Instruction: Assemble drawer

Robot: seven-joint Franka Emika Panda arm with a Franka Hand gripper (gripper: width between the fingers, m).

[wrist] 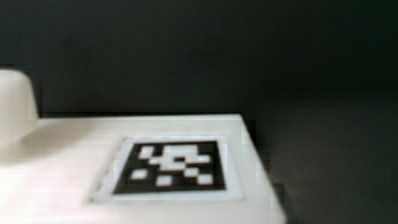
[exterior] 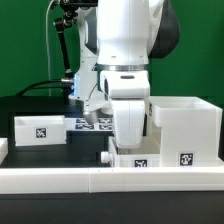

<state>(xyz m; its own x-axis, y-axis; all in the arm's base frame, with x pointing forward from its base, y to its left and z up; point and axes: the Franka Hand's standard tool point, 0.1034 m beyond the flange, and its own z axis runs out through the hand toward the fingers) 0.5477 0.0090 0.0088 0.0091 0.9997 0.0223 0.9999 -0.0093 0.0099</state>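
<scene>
In the exterior view the tall white box-like shell [exterior: 186, 128] stands at the right with a tag on its front. One shallow white tray [exterior: 40, 128] lies at the left. A second tray [exterior: 136, 159] lies at the front centre, against the shell's left side. My gripper [exterior: 128, 147] hangs straight down onto this second tray, and its fingertips are hidden behind the tray's wall. The wrist view shows a white tray surface [wrist: 71, 150] and its tag [wrist: 173, 167] very close and blurred. No fingers show there.
The marker board [exterior: 88, 123] lies behind the arm on the black table. The long low white border rail [exterior: 60, 181] runs along the front. A white rounded shape [wrist: 15, 100] sits at the wrist view's edge. Cables and a stand are at the back left.
</scene>
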